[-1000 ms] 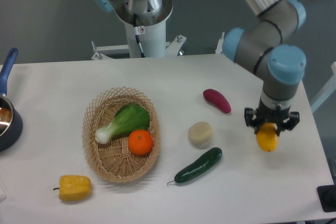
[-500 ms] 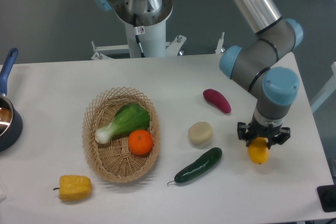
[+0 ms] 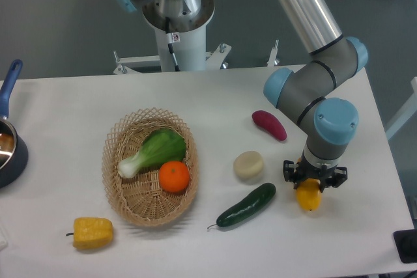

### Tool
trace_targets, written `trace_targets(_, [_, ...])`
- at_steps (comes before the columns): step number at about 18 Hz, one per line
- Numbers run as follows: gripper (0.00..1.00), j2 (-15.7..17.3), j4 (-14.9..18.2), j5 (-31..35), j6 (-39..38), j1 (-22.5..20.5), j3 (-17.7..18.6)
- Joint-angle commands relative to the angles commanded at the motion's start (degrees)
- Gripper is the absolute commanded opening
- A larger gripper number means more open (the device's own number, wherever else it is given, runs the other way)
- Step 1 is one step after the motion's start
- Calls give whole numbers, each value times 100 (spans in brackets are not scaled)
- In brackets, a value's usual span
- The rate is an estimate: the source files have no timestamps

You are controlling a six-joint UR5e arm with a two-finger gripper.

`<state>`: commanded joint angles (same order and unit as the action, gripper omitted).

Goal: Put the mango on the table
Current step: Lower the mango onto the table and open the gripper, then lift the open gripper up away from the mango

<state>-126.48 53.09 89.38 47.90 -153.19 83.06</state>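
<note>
The mango (image 3: pixel 309 197) is a smooth yellow-orange oval fruit held between the fingers of my gripper (image 3: pixel 313 183) at the right of the white table (image 3: pixel 65 115). The gripper is shut on it from above, and its lower end hangs close to the tabletop. I cannot tell whether the mango touches the table. It sits just right of the cucumber's tip.
A green cucumber (image 3: pixel 247 206) lies left of the mango. A pale round object (image 3: pixel 249 165) and a purple sweet potato (image 3: pixel 269 125) are nearby. A wicker basket (image 3: pixel 128 200) holds bok choy (image 3: pixel 152 152) and an orange (image 3: pixel 174 176). A yellow bell pepper (image 3: pixel 92 233) lies front left, a pot (image 3: pixel 10 148) far left.
My gripper has moved left and down toward the front with the mango still in it, from the right edge to a spot beside the cucumber.
</note>
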Motion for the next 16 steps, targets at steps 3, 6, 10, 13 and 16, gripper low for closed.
trace_targets(3, [100, 35, 0, 9, 26, 0, -71])
trace_targets(6, [100, 44, 0, 44, 26, 0, -290])
trace_targets(10, [100, 351, -9, 35, 44, 9, -431])
trace_targets(13, [100, 711, 0, 35, 52, 26, -432])
trace_targets(16, [100, 1194, 61, 53, 245, 35, -274])
